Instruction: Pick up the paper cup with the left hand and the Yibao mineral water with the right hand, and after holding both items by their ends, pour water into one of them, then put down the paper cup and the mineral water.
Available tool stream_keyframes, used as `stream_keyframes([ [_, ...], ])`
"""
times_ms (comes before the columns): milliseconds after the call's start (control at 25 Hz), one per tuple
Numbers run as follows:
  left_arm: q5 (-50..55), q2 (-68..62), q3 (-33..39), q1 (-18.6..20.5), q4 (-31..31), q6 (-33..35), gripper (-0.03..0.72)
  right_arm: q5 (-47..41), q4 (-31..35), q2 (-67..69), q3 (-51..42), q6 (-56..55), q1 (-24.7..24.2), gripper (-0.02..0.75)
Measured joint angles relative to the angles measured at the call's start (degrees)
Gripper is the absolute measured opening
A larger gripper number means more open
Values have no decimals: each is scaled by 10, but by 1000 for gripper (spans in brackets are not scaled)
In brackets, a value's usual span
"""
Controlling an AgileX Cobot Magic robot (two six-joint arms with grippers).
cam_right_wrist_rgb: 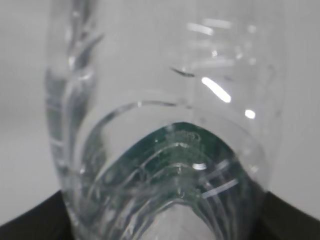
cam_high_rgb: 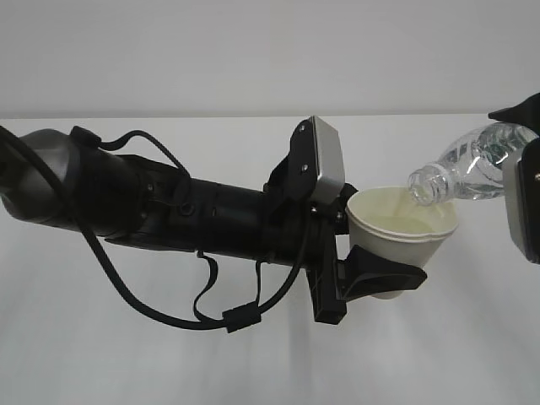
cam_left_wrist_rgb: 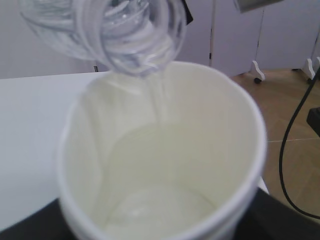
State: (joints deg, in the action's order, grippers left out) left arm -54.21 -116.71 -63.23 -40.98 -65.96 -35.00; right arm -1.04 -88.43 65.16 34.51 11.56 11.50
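Across the left and middle of the frame my left arm [cam_high_rgb: 169, 211] stretches over the white surface [cam_high_rgb: 253, 363]. Its claw [cam_high_rgb: 384, 274] grips the paper cup [cam_high_rgb: 403, 224] by its base, centre-right. From the upper right, my right claw [cam_high_rgb: 527, 194] holds the Yibao mineral water [cam_high_rgb: 464, 169] tilted, mouth over the cup's rim (a thin stream runs inside, seen in the left wrist view).

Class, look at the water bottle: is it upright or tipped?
Tipped. The Yibao mineral water lies nearly level, its open mouth angled down over the paper cup; the left wrist view shows water streaming in.
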Motion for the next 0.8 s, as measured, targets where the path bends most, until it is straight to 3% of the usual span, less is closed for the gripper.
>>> stream_keyframes([
  [800,0,0,0,0,0,-1,436,0,-7,0,0,-1,0,465],
])
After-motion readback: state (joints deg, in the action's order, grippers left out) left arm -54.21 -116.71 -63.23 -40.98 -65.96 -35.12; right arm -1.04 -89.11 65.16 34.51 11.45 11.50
